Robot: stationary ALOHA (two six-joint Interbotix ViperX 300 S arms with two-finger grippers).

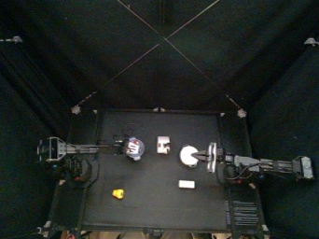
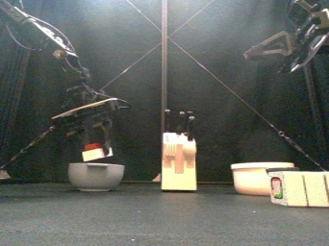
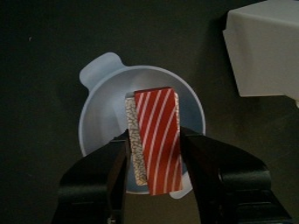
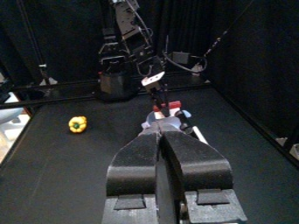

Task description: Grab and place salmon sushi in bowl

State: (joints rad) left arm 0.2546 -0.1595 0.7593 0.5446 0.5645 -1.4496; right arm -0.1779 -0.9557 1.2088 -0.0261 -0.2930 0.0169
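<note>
While suspended directly over the bowl (image 3: 138,109) on the black bench (image 1: 149,191), held: the salmon sushi (image 3: 158,136), a red-and-white striped slab with its rice edge showing, clamped by its long sides in the left end effector (image 3: 156,166). Seen from the front, still clear of the bowl's rim, hanging just above it, with a knife block (image 2: 179,161) standing near by at mid-bench. Parked on the other side, raised well above the bench: the right end effector (image 4: 163,149), jaws pressed together and empty. Apart from the action: a small yellow item (image 1: 118,193) toward the front of the bench and a white round dish (image 1: 188,155) near the right arm. Best done, by the look of it, by lowering straight down until the piece sits inside the rim, keeping it centred over the whitish middle, then spreading the jaws gently and lifting straight up. Main risk: letting go too high, so that the piece bounces off the rim or tips out.
</note>
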